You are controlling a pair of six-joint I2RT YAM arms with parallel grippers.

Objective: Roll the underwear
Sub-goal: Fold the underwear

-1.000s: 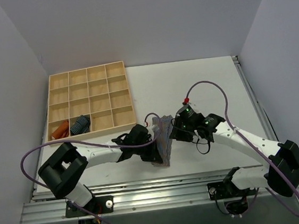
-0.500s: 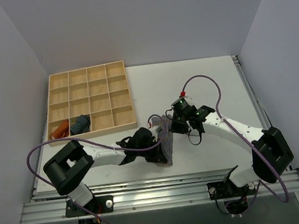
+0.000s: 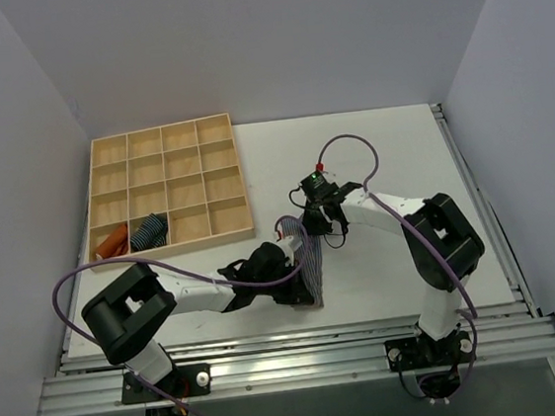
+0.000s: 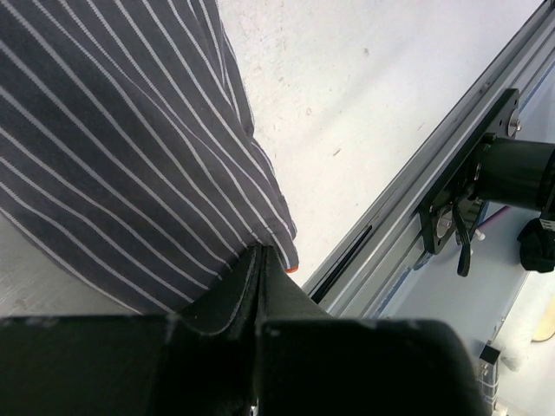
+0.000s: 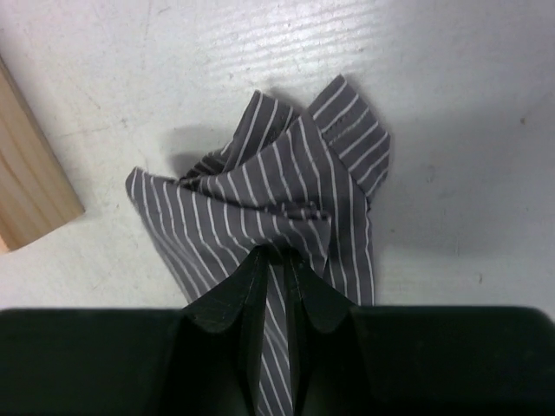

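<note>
The underwear [image 3: 310, 262], dark grey cloth with thin white stripes, lies bunched on the worktop [image 3: 391, 156] a little to the right of the tray [image 3: 240, 172], off its near right corner. From above it reads as a narrow strip running away from the arms.

The left end effector [image 4: 260, 253] has its jaws pressed together on the end of the underwear farther from the tray, the cloth spilling out over the closed fingers. A tiny red fleck [image 4: 290, 269] sits at the hem there, too small to make out. From above its fingers are hidden under the wrist and the cloth.

The right end effector [image 5: 276, 258] is nearly closed, nipping a fold at the end of the underwear nearer the tray. The cloth fans out crumpled beyond the tips, and a strip of it shows between them. The tray's corner is just in view at the edge, cut off.

In the tray's near left compartments sit a blue striped roll [image 3: 148, 231] and an orange cloth [image 3: 112, 243]; their detail is too small to read.
</note>
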